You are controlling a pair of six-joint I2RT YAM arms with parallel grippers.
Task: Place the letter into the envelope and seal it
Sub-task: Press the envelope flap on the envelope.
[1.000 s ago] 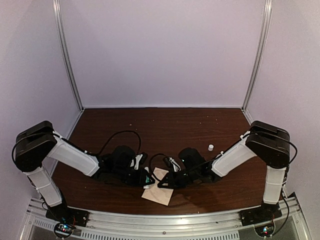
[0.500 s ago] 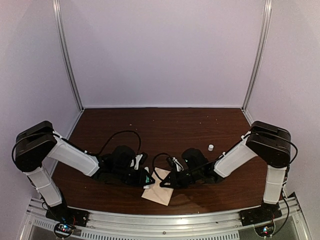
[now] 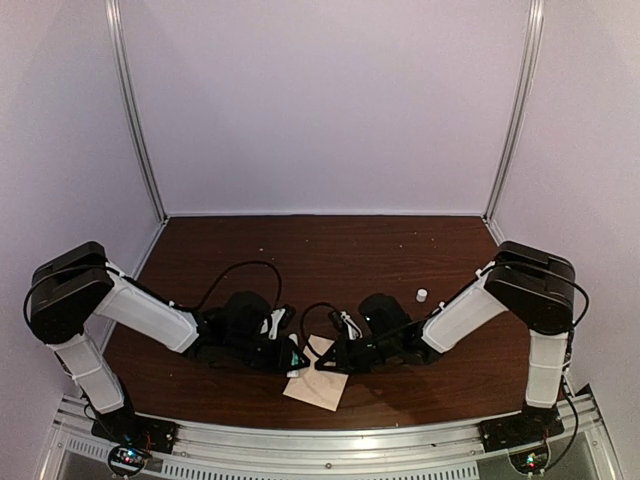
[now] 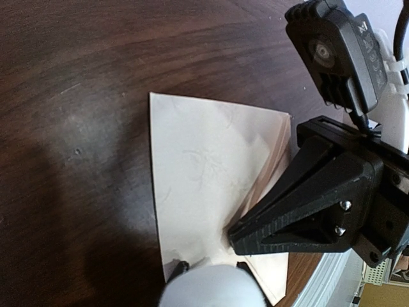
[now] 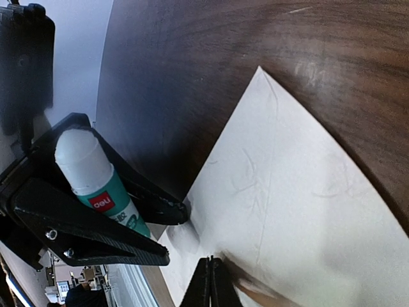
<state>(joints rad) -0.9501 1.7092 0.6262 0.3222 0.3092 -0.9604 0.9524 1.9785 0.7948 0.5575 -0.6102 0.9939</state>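
Your right tool (image 5: 211,284) has crept a little toward the left arm over the last second. Its tip has slid further across the small pale beige-pink paper envelope (image 4: 204,166). Its fingers have also closed the last sliver, so they are now pressed together with nothing between them, the tip bearing down on the paper.

The envelope has not shifted. It lies flat and askew on the dark brown wood-grain surface (image 4: 77,77), near the front edge and between the two tools.

Your left tool (image 4: 211,267) has held its place. It is pinching a white glue stick with a green label (image 5: 96,185). The stick's rounded white end sits back toward the wrist, and its other end is down among the fingertips at the envelope's edge. You cannot tell from here whether that end touches the paper. A small white cylinder (image 3: 421,294), possibly the stick's cap, stands well apart on the right side of the surface.

No separate letter shows, so it is probably already inside and you are in the sealing step. The right tool seems to be working as a presser beside the brownish diagonal fold. Whether the flap is fully down there is unclear. If you slide further, keep the pressure light so the envelope does not skid out from under the tip.
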